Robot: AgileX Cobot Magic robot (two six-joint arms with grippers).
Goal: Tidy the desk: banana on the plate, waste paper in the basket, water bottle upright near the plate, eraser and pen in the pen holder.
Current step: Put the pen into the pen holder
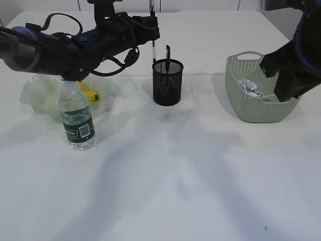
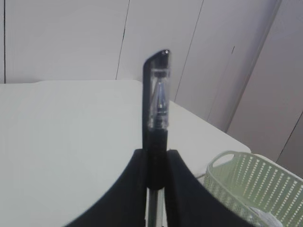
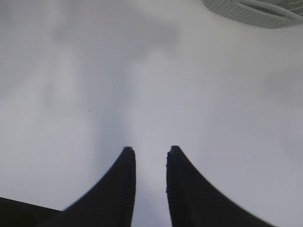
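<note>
Count: one water bottle (image 1: 76, 116), one banana (image 1: 90, 93), one plate (image 1: 37, 95), one pen holder (image 1: 167, 82), one basket (image 1: 253, 93), one wad of waste paper (image 1: 251, 88), two pens.

First pen (image 2: 157, 113): black barrel, clear cap, tip visible inside. It is clamped upright between the closed fingers of the left gripper (image 2: 156, 168) and sticks out beyond the fingertips.

Second pen (image 1: 167, 54): stands in the holder, just beside the left fingertips in the exterior view.

Right gripper (image 3: 150, 158): fingers slightly parted, nothing between them, bare table (image 3: 142, 85) beyond. Basket rim past the fingertips, up-right.

Bottle upright beside plate; banana on plate.
</note>
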